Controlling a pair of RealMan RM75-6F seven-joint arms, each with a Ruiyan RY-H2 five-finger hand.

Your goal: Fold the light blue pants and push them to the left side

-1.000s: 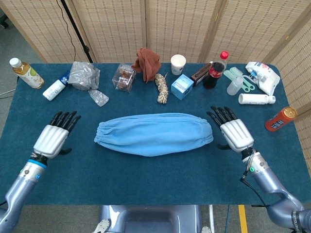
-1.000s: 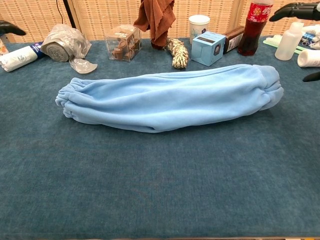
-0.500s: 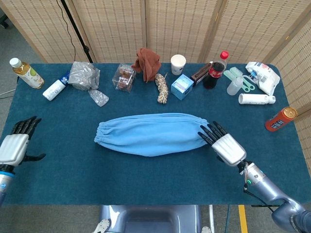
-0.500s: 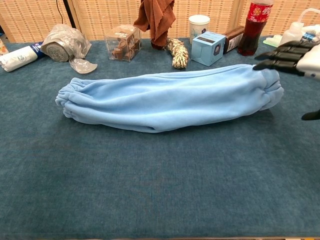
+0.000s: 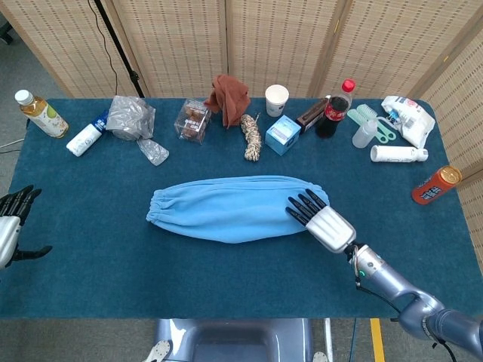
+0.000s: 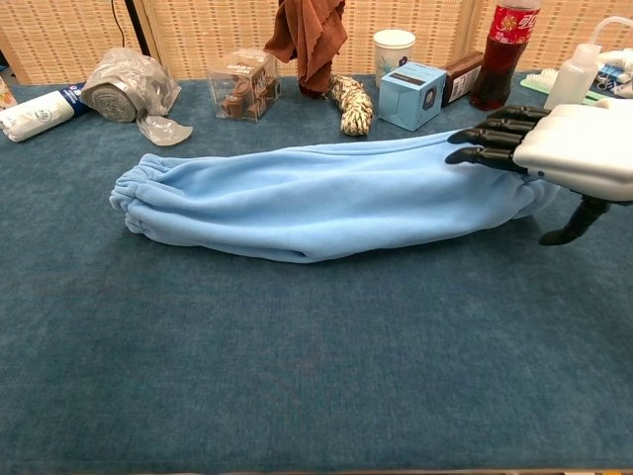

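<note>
The light blue pants (image 5: 234,208) lie folded lengthwise into a long roll across the middle of the blue table, also seen in the chest view (image 6: 316,194). My right hand (image 5: 321,221) hovers flat over the pants' right end with fingers extended and apart, holding nothing; the chest view shows the right hand (image 6: 554,148) above the cloth, thumb pointing down beside it. My left hand (image 5: 9,230) is at the far left table edge, open and away from the pants. It does not show in the chest view.
Along the back edge stand a tea bottle (image 5: 41,114), white bottle (image 5: 85,137), grey bag (image 5: 130,117), clear box (image 5: 193,120), brown cloth (image 5: 230,96), rope (image 5: 251,136), cup (image 5: 276,99), blue box (image 5: 283,134), cola bottle (image 5: 336,108). An orange can (image 5: 436,184) lies right.
My right hand has moved left from beside the pants to over their right end. My left hand has drawn back to the far left edge. The pants have not moved.
</note>
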